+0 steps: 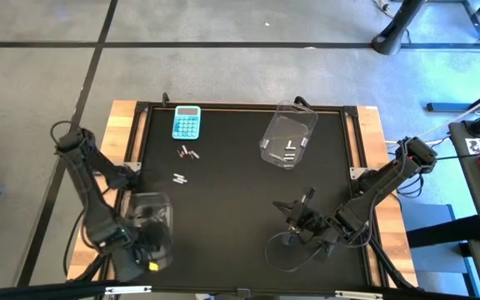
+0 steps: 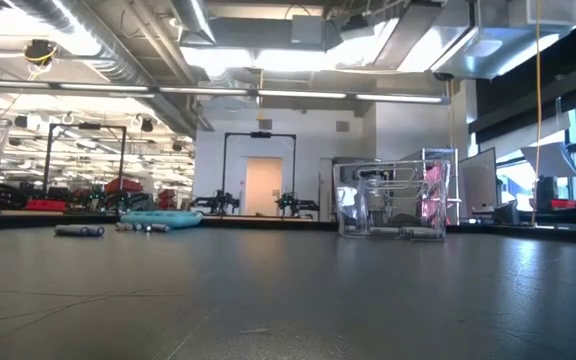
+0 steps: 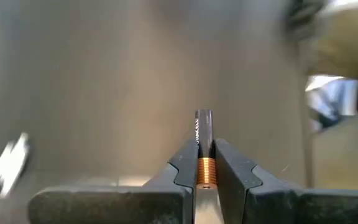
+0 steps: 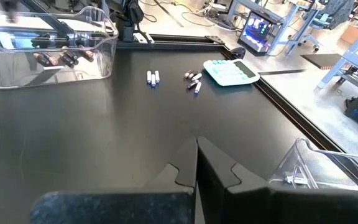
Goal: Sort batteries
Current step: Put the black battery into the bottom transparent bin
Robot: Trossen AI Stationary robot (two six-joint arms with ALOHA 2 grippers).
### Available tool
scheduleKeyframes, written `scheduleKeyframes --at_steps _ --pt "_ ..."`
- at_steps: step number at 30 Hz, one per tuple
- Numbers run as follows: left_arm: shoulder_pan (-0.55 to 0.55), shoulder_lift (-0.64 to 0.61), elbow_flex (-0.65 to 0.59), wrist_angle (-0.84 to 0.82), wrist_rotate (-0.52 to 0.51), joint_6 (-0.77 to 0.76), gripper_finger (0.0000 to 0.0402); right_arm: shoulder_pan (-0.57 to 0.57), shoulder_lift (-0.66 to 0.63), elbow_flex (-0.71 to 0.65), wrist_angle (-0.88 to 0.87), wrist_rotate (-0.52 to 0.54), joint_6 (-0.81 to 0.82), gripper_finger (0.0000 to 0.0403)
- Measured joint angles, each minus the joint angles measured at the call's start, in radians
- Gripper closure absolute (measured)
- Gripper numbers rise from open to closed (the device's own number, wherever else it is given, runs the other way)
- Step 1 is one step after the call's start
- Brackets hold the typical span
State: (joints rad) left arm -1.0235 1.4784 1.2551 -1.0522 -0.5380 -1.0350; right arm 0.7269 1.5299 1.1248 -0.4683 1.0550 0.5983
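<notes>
Copper-banded and dark, a battery (image 3: 204,146) sits pinched in my left gripper (image 3: 204,163) above the clear bin (image 1: 151,218) at the table's near left corner; its white lettering is too blurred for me to read. My right gripper (image 4: 197,163) is pressed together, empty, while loose batteries (image 4: 173,78) lie beside the light-blue calculator (image 4: 230,71)

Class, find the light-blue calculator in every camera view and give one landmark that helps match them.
High view: calculator at the mat's far edge, left of centre.
Low view: flat, left of centre.
Left wrist view: not in it.
Right wrist view: upper right.
Shared landmark: the loose batteries beside it.
</notes>
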Motion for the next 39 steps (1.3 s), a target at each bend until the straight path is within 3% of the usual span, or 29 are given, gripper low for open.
scheduleKeyframes --at_steps 3,6,13,18,24,33,39 --pt "-0.061 0.000 -0.029 -0.185 0.072 -0.302 0.0377 0.000 0.000 0.000 0.002 0.004 0.000 0.0396" --pt "-0.107 -0.001 -0.096 -0.253 0.150 -0.472 0.0377 0.000 0.000 0.000 0.002 0.007 0.000 0.0396" --pt "-0.147 -0.071 -0.338 -0.061 0.193 -0.643 0.0377 -0.001 0.000 0.000 0.002 0.008 -0.001 0.0396" --pt "-0.122 -0.137 -0.510 0.078 0.217 -0.663 0.0377 -0.001 0.000 0.000 0.000 0.007 -0.001 0.0396" --pt "-0.071 -0.171 -0.625 0.179 0.214 -0.629 0.0376 -0.001 0.000 0.000 -0.003 0.007 -0.002 0.0396" --pt "-0.022 -0.175 -0.656 0.242 0.216 -0.551 0.0327 -0.001 0.000 0.000 -0.003 0.007 -0.001 0.0396" --pt "-0.022 -0.285 -0.638 0.182 0.260 -0.560 0.0282 -0.001 0.000 0.000 -0.002 0.007 -0.001 0.0396"
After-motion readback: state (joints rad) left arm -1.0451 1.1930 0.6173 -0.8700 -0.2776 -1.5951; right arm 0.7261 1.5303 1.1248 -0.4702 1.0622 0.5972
